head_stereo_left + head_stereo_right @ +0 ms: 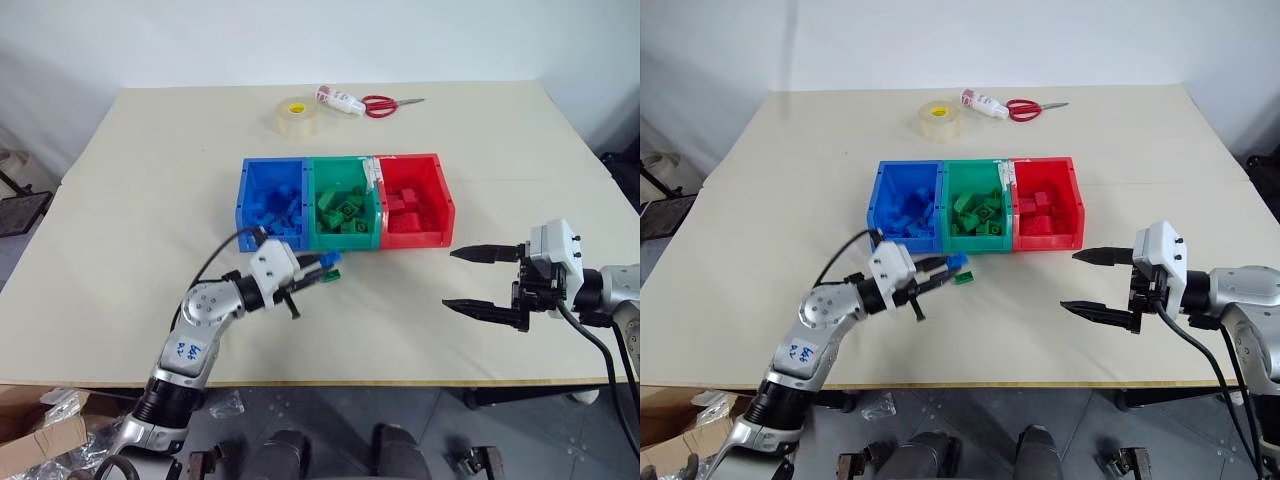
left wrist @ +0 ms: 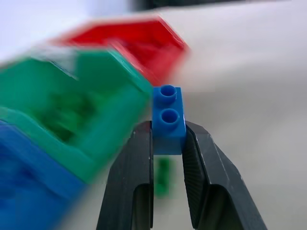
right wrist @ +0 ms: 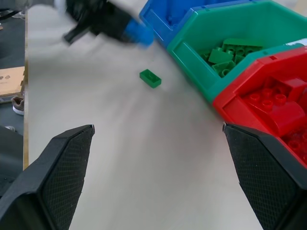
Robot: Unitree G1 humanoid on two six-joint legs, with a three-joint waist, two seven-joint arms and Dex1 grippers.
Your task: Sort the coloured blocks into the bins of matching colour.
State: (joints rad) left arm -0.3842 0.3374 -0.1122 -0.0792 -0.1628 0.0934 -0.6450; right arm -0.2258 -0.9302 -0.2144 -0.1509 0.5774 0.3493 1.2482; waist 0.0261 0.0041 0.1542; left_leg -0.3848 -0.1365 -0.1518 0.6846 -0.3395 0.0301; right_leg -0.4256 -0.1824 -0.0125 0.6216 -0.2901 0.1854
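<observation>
Left gripper (image 2: pixel 168 143): closed on a blue block (image 2: pixel 169 117), pinched by its lower half between both fingers, studs facing the camera in the left wrist view. In the left eye view this pair sits just left of centre, directly below the front wall of the green bin (image 1: pixel 345 204) and apart from the table (image 1: pixel 150 200).

Right gripper (image 1: pixel 485 280): jaws wide apart, holding nothing, at the right-centre of the left eye view, below the red bin (image 1: pixel 412 198).

One green block (image 3: pixel 150 78) lies loose on the table, just below the held block and near the green bin's front wall.

Bins stand in a row at frame centre; the blue bin (image 1: pixel 270 195) is at the left end, up and left of the held block.

Risks, as judged:
- The block is nearest the green bin; a release here or a short carry would drop it in the wrong compartment.
- The grip covers only part of the block; a knock against a bin wall could twist it loose.
- The loose green block could be nudged by the lowered fingers.
</observation>
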